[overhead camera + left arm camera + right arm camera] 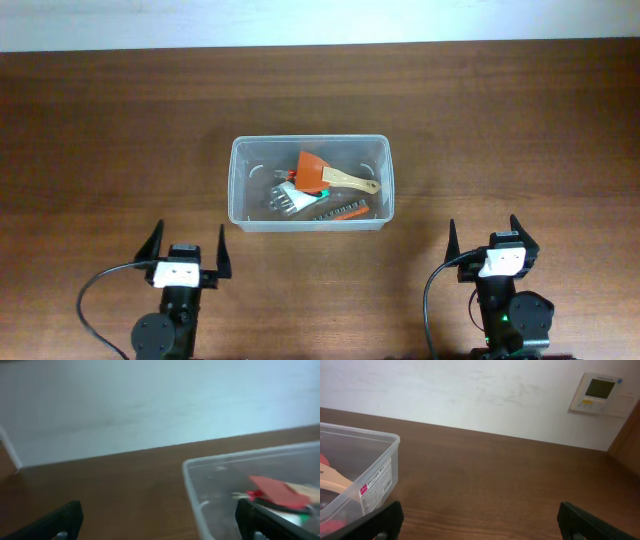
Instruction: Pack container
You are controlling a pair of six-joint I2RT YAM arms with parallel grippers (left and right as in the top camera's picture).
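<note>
The clear plastic container (240, 180) stands in the middle of the table. Inside lie an orange scraper with a wooden handle (318, 172), a silvery tool (287, 200) and an orange strip of bits (345, 211). My left gripper (187, 248) is open and empty, near the front edge, left of the container. My right gripper (484, 238) is open and empty, at the front right. The left wrist view shows the container's far left corner (192, 490) with the red-orange scraper (275, 491) inside. The right wrist view shows the container's right end (375, 460) with a label.
The brown wooden table (100, 150) runs to a white wall at the back (470, 390). A wall thermostat (600, 391) shows in the right wrist view. Black cables trail from both arm bases.
</note>
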